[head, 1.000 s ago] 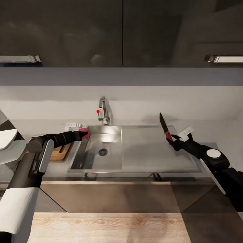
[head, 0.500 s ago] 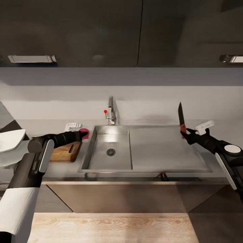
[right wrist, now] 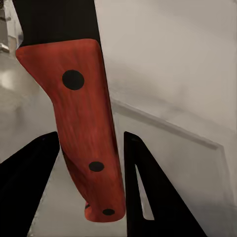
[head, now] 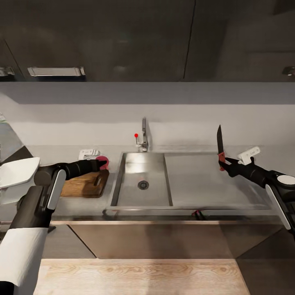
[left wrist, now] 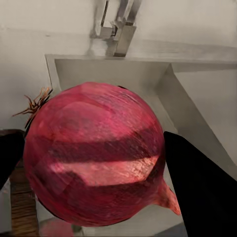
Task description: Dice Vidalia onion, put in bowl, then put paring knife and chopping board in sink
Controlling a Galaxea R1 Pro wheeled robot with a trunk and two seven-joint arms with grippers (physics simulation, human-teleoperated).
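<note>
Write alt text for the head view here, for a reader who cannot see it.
The left tool holds a red onion above the chopping board, left of the sink. The right tool holds the paring knife blade-up over the steel drainboard.

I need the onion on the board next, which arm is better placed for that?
Left. Its end effector already grips the onion right beside the chopping board; the right end effector holds the paring knife across the sink.
</note>
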